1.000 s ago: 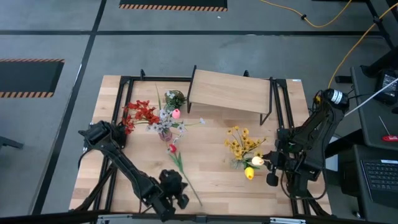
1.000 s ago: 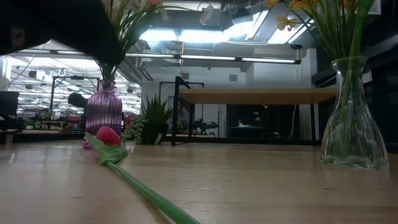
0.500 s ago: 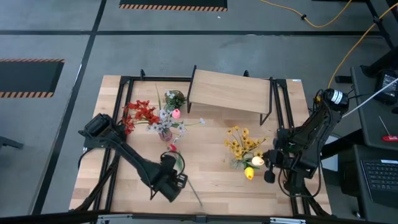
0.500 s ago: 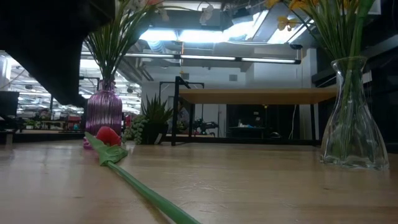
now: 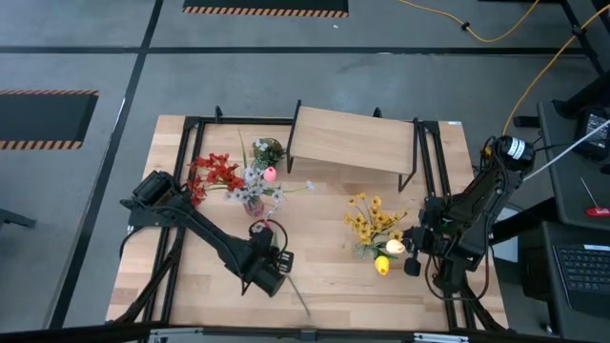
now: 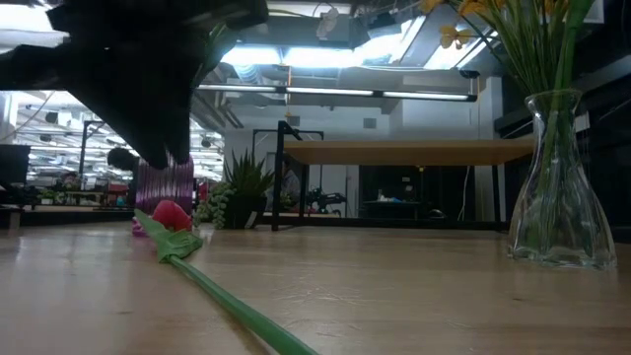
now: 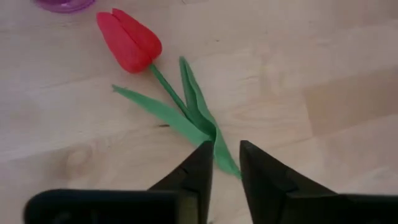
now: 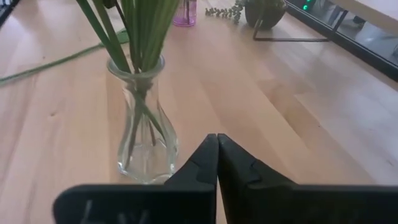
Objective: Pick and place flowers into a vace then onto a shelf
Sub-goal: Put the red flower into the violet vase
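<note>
Left gripper (image 7: 225, 167) slightly parted over red tulip (image 7: 129, 40) stem; no writing legible.

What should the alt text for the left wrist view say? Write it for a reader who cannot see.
A red tulip lies flat on the light wooden table, its green stem running down between the left gripper, whose jaws stand slightly apart. The base of a purple vase shows at the edge.
</note>
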`<control>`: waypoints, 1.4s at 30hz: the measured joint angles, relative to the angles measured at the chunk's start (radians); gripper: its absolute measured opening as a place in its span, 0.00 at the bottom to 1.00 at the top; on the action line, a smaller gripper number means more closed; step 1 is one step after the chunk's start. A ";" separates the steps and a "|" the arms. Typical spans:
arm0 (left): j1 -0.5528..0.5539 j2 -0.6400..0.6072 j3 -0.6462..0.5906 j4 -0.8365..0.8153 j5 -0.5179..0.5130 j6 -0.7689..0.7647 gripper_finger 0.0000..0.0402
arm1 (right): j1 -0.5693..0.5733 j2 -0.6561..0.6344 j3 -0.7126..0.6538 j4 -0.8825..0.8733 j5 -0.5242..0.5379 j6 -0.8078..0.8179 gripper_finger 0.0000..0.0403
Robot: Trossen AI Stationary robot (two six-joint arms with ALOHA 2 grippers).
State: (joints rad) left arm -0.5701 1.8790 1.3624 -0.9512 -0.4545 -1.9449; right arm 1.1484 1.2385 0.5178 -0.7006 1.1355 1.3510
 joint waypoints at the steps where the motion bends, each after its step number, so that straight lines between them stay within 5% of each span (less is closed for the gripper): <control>1: 0.003 0.000 0.000 0.000 0.000 -0.007 0.21 | 0.000 0.000 -0.005 -0.002 0.000 -0.001 0.02; 15: 0.003 0.061 0.000 0.016 0.007 -0.183 0.42 | 0.000 0.000 -0.072 0.003 0.000 0.002 0.02; 42: 0.006 0.174 0.002 0.034 0.070 -0.278 0.42 | 0.000 0.000 -0.083 0.012 0.008 0.000 0.03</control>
State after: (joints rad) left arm -0.5644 2.0529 1.3643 -0.9176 -0.3844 -2.2233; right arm 1.1487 1.2388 0.4347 -0.6888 1.1439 1.3511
